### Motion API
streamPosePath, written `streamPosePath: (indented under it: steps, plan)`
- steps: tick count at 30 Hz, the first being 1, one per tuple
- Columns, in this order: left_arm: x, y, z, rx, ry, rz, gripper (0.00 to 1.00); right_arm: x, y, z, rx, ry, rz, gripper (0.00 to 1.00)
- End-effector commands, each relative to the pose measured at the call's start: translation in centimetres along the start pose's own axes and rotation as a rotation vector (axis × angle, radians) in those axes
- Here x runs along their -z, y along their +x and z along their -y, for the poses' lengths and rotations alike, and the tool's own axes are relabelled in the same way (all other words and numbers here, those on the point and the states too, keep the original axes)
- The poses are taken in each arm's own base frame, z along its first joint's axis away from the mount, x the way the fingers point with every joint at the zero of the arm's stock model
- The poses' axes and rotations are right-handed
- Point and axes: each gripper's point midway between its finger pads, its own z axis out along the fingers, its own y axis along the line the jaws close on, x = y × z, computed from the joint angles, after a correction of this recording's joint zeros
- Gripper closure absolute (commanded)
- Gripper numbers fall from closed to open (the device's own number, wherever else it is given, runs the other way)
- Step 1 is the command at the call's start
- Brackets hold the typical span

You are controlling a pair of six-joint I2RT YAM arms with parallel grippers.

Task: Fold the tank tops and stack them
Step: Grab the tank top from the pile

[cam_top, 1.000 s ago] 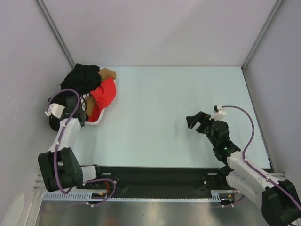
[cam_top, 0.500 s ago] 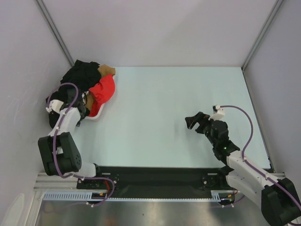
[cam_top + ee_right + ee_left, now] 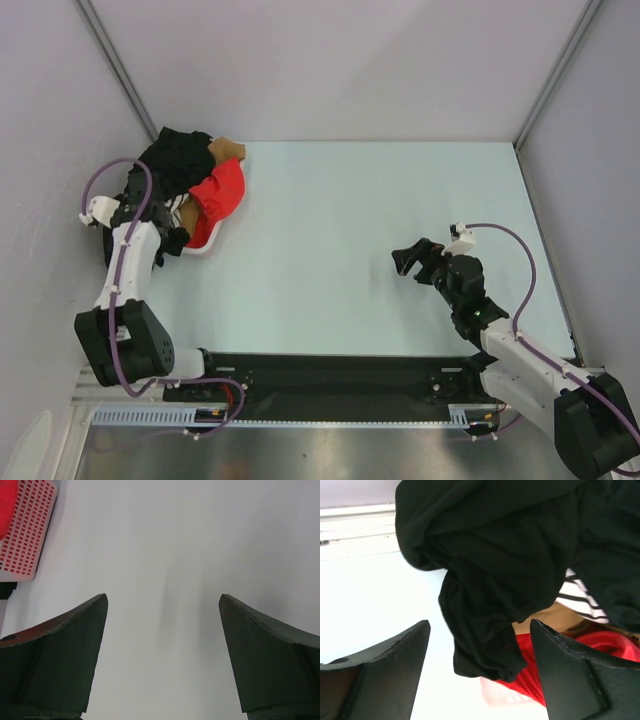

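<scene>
**Tank tops lay heaped at the tabletop's far-left corner; both claws were empty.**
Left gripper (image 3: 480, 626) gaped wide at black tank top (image 3: 520, 540); red tank top (image 3: 222, 190) lay beside it over basket (image 3: 204, 252); right gripper (image 3: 162, 611) stood wide, near-right. Risk: a grab catching striped garment (image 3: 580, 600) too, dragging the pile.

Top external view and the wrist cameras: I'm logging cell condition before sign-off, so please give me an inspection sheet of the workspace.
Surface: pale table, bare apart from the far-left heap.
Job's things: black tank top and red tank top crumpled together on the white basket, unfolded.
Clutter: brown garment and striped cloth in the same heap.
Claws: left claw open, at the heap; right claw open over bare table, holding nothing.
Cables: purple cable looped along each arm.
Surroundings: plain walls, metal corner posts.
</scene>
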Motion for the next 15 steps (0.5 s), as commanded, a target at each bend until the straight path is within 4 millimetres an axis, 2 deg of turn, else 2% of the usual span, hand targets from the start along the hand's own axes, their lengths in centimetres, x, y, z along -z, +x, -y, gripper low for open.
streamPosePath:
  steps: [1,2,3,5,6,8,10,11,12,13,15]
  plan:
    - [-0.4,-1.4,0.7,-0.031,-0.001,0.011,0.18,-0.2,-1.3,-1.0,0.015,-0.035,0.039,0.03]
    - [-0.7,-1.5,1.3,-0.035,0.011,0.011,0.24,-0.2,-1.3,-1.0,0.014,-0.036,0.039,0.03]
    - [-1.5,-0.7,1.5,-0.063,0.000,-0.013,0.33,-0.3,-1.3,-1.0,0.014,-0.035,0.038,0.03]
    - [-2.1,-0.7,1.3,-0.076,-0.039,-0.033,0.33,-0.3,-1.3,-1.0,0.017,-0.035,0.039,0.03]
    - [-2.8,0.1,1.2,-0.092,-0.064,-0.057,0.25,-0.2,-1.3,-1.0,0.018,-0.038,0.039,0.03]
    - [-3.3,0.4,1.2,-0.100,-0.080,-0.074,0.21,-0.2,-1.3,-0.9,0.019,-0.033,0.039,0.03]
    - [-3.8,1.0,1.4,-0.117,-0.078,-0.094,0.28,-0.2,-1.4,-1.0,0.020,-0.036,0.040,0.03]
    - [-3.9,1.1,1.6,-0.114,-0.069,-0.094,0.37,-0.2,-1.3,-1.0,0.021,-0.036,0.037,0.03]
    - [-3.9,1.0,1.7,-0.114,-0.062,-0.097,0.71,-0.2,-1.3,-1.0,0.021,-0.037,0.038,0.03]
    - [-3.6,0.6,1.9,-0.110,-0.056,-0.087,0.99,-0.2,-1.3,-1.0,0.021,-0.038,0.037,0.03]
    - [-2.2,-0.6,1.7,-0.085,-0.041,-0.062,1.00,-0.3,-1.2,-0.9,0.021,-0.037,0.034,0.03]
